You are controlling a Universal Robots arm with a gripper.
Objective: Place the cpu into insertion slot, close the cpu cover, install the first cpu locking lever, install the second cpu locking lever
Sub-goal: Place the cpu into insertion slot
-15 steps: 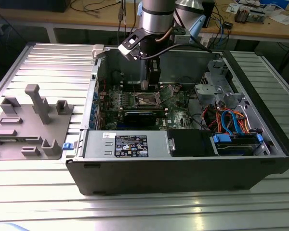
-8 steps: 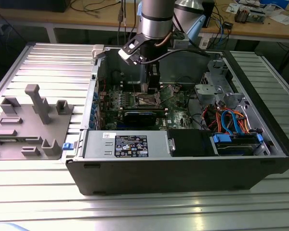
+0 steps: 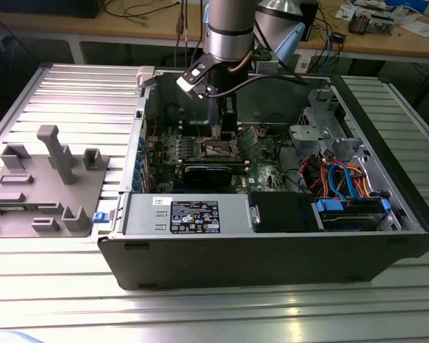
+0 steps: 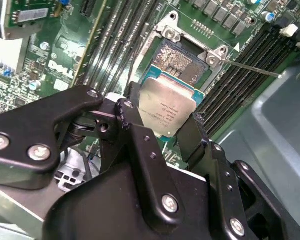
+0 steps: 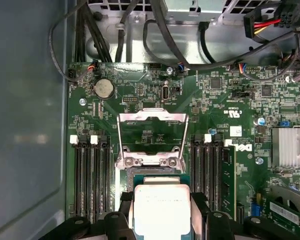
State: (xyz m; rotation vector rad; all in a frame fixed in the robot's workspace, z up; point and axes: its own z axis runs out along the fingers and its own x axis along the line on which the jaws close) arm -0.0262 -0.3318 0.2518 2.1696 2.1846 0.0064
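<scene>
My gripper (image 4: pixel 162 120) is shut on the cpu (image 4: pixel 167 105), a flat silver square chip on a green backing, pinched by its two opposite edges between the black fingers (image 4: pixel 135 125). The chip hangs tilted just above the insertion slot (image 4: pixel 179 62), whose dark contact field lies bare. In the first wrist view the cpu (image 5: pixel 161 210) sits between the fingers (image 5: pixel 121 212), and the cpu cover (image 5: pixel 151 119) is swung back open beyond it. A thin locking lever (image 4: pixel 250 67) sticks out sideways, unlatched. In the exterior view the gripper (image 3: pixel 222 133) reaches down into the computer case over the slot (image 3: pixel 220 148).
Black memory slots (image 5: pixel 90 175) flank the socket on both sides. Cable bundles (image 5: pixel 160 30) run along the case wall behind the board. A power supply (image 3: pixel 189 214) and drive bay with blue and orange cables (image 3: pixel 347 189) fill the case front. A grey fixture (image 3: pixel 46 182) stands outside, on the exterior view's left.
</scene>
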